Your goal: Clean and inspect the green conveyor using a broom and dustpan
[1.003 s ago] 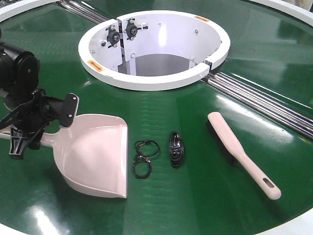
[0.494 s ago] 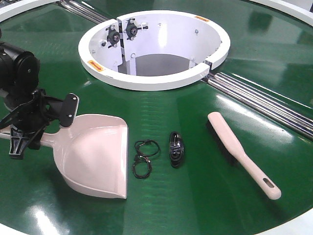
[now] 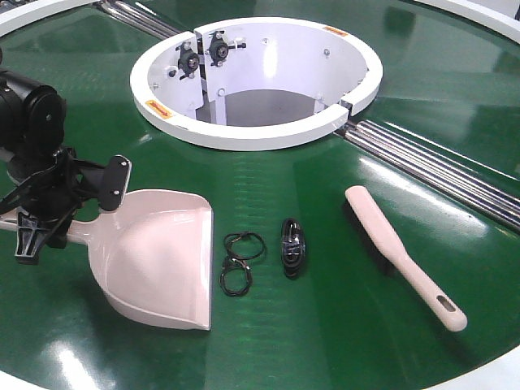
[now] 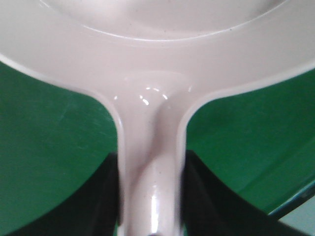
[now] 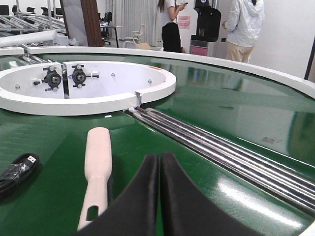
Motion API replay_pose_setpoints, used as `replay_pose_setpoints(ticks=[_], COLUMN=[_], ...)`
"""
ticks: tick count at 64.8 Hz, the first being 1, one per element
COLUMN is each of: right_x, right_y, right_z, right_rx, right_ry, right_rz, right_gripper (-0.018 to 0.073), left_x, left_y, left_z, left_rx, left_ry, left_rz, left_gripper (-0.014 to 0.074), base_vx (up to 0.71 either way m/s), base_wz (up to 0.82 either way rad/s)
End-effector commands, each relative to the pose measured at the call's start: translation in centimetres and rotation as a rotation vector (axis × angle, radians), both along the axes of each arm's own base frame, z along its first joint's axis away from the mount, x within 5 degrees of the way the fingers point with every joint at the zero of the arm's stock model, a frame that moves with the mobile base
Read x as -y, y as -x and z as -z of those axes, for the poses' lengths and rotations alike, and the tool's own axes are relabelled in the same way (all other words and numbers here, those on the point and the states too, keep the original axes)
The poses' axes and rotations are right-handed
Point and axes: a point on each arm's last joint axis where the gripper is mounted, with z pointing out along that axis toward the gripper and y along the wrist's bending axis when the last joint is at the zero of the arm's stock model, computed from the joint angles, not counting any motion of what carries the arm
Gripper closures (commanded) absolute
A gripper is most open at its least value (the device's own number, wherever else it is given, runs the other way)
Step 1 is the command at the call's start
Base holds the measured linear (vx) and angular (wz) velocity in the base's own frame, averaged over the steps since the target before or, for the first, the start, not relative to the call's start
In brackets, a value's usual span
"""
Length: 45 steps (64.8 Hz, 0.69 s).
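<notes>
The pale pink dustpan [image 3: 158,260] lies on the green conveyor [image 3: 325,341] at the left, mouth facing right. My left gripper [image 3: 65,213] is shut on its handle; in the left wrist view the handle [image 4: 150,187] sits tight between the two black fingers [image 4: 98,206]. The broom [image 3: 402,252] lies flat on the belt at the right, slotted handle end toward the front. In the right wrist view my right gripper [image 5: 159,164] is shut and empty, held well above the belt and pointing nearly level.
A loose black cable loop [image 3: 238,260] and a bundled black cable [image 3: 292,246] lie between dustpan and broom. The white ring housing [image 3: 256,77] stands at the back centre. Steel rods [image 3: 439,175] cross the belt at the right. People stand far behind [image 5: 241,24].
</notes>
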Motion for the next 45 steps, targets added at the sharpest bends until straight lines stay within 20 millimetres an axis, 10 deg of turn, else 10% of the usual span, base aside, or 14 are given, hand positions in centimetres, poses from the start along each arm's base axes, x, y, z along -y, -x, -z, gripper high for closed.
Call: replay_pose_setpoints(ticks=[1,26,45], right_x=[0.0,-0.1,-0.1], right_y=[0.1,0.1,0.2], right_z=[-0.6,-1.0,-7.9], right_rx=[0.078,0.115,0.038], right_ry=[0.011,0.065,-0.223], right_rz=[0.0,-0.002,-0.009], right_gripper=[0.0568,0.0568,0.0568], left_x=[0.0,0.0,0.0], left_y=[0.6,0.6,0.6], left_z=[-2.1,-2.1,-2.1], left_rx=[0.023,0.023,0.023], left_ry=[-0.008,-0.008,-0.008], left_rz=[0.016,0.016,0.016], left_gripper=[0.0602,0.0602,0.0602], base_vx=[0.0,0.0,0.0], base_wz=[0.0,0.0,0.0])
